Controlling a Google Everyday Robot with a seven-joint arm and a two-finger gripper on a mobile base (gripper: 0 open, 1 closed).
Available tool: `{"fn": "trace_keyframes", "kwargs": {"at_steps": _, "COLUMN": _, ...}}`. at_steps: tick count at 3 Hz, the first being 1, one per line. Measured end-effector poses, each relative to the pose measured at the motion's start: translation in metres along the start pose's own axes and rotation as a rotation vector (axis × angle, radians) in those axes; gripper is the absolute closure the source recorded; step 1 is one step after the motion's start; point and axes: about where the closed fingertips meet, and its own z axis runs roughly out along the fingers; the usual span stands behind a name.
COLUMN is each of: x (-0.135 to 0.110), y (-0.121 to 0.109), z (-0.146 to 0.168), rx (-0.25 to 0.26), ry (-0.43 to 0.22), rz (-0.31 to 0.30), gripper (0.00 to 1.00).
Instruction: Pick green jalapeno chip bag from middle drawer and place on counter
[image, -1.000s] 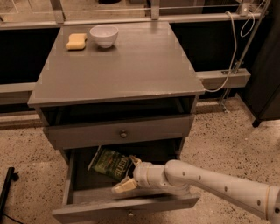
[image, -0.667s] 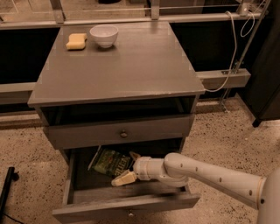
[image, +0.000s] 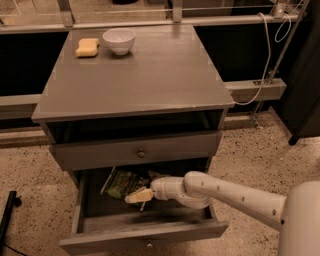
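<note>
The middle drawer is pulled open below the shallower knobbed drawer front. The green jalapeno chip bag lies on the drawer floor at the back left, partly under the cabinet's shadow. My white arm reaches in from the lower right, and my gripper is inside the drawer at the bag's right front edge, its pale fingers pointing left. The counter is the grey top of the cabinet above.
A white bowl and a yellow sponge sit at the counter's back left. A white cable hangs at the right by a rail. A dark stand stands on the speckled floor at the left.
My arm has pushed further left into the drawer, bringing the gripper closer to the chip bag. The bag has not visibly moved.
</note>
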Motion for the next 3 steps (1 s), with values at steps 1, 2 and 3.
{"fn": "trace_keyframes", "kwargs": {"at_steps": 1, "x": 0.008, "y": -0.012, "z": 0.002, "rx": 0.053, "ry": -0.009, "rz": 0.036, "gripper": 0.00}}
{"fn": "trace_keyframes", "kwargs": {"at_steps": 2, "x": 0.022, "y": -0.028, "z": -0.012, "rx": 0.142, "ry": -0.041, "rz": 0.067, "gripper": 0.00}}
{"fn": "trace_keyframes", "kwargs": {"at_steps": 3, "x": 0.027, "y": -0.045, "z": -0.026, "rx": 0.218, "ry": -0.080, "rz": 0.077, "gripper": 0.00}}
